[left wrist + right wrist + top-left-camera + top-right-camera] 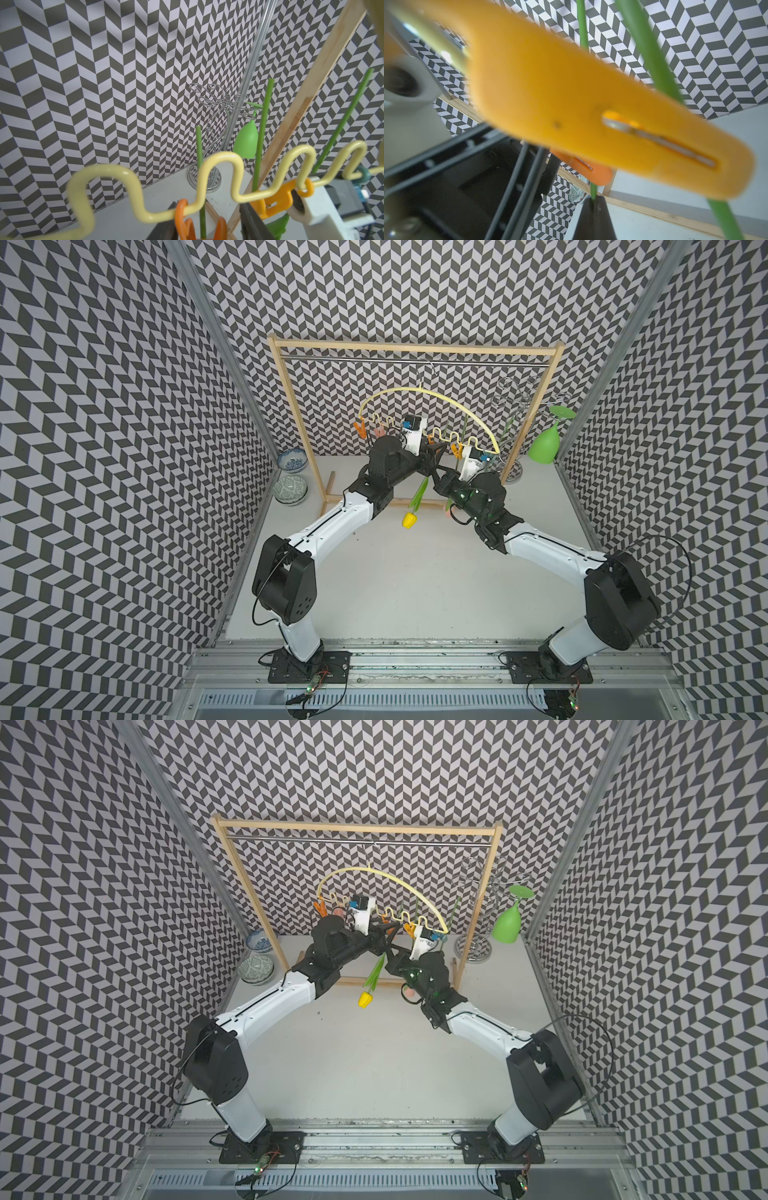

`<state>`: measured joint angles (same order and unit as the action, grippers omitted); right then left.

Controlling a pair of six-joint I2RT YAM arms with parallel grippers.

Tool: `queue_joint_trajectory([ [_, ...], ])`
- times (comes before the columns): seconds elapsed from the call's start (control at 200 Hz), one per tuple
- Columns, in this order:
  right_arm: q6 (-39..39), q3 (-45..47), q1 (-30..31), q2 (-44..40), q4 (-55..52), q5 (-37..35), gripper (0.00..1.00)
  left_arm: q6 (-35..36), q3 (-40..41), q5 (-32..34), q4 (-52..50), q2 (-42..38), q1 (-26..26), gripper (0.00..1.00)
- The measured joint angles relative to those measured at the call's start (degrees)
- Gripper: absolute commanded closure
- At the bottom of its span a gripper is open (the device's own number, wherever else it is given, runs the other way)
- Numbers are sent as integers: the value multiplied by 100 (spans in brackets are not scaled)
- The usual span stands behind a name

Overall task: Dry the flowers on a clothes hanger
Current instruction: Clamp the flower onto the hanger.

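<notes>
Spread jaws on my left gripper (207, 209) flank the orange clothespin (184, 225) on the clothes hanger (220, 154), a stem between. Right wrist: my right gripper (592, 200) pinches the yellow tulip (593, 190) by its stem. In both top views the bloom hangs head-down below the hanger — I fear it drops on release if the pin hasn't bitten.

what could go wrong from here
The left gripper stands open around the orange pin; if the pin missed the thin stem, the tulip drops once the right gripper, shut on the stem, lets go.
The hanger only hooks on the rail; a tug could swing or unhook it.
Both grippers sit close together and may collide backing out.
</notes>
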<state>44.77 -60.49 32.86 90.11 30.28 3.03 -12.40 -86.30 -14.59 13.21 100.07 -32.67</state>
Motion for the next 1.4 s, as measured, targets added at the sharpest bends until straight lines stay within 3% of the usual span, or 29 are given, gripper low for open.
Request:
queue_joint_trajectory([
  [0.325,-22,-44,0,2,-61,2,100,-13,0,-11,2,0,2,47],
  [0.516,-39,-42,0,2,-136,68,73,-13,0,-9,2,0,2,47],
  [0.891,-107,417,0,-140,-205,210,69,-13,0,-4,0,0,2,46],
  [0.981,-177,560,0,-317,-269,334,65,-20,4,0,9,0,0,40],
  [1.157,-446,750,2,-789,-448,844,59,-79,162,55,107,0,2,40],
  [1.402,-874,1298,11,-1687,-846,1432,42,-118,501,192,138,-48,2,32],
])
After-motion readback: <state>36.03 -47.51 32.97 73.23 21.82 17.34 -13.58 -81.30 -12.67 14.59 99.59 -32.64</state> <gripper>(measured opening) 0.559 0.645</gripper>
